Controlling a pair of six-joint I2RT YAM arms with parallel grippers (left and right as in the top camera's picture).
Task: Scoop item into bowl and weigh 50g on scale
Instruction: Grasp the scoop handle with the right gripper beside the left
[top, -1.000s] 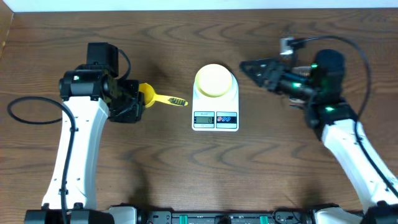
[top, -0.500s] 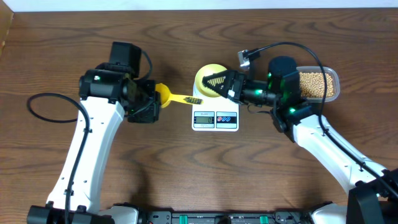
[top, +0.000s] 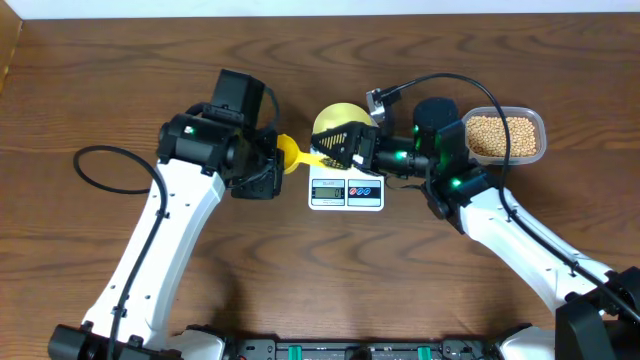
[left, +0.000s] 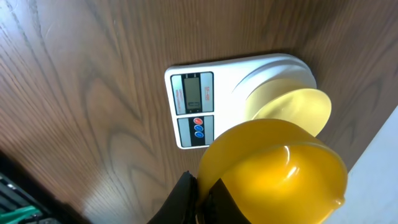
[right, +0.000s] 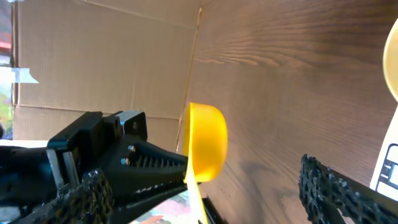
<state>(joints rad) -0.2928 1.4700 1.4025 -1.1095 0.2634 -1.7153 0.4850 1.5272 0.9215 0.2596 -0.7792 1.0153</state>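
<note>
Wood table (top: 120, 80): your left gripper (left: 198, 196) is clamped on the yellow scoop (top: 291, 152), seemingly right by its cup. Your right gripper (top: 338, 143) gapes wide around the handle, over the bowl (top: 335, 118) sitting on the scale (top: 346, 193). Beans (top: 503, 136) sit in the tub (top: 541, 135), far right.

Little legible text anywhere. Scale (left: 233, 78): grey LCD (left: 193, 93) on front panel, digits unreadable in left wrist view. Tiny print alongside LCD too small to read. Buttons (left: 198, 129) next to LCD: red and blue, no readable marks. Overhead view: LCD reads 0.
</note>
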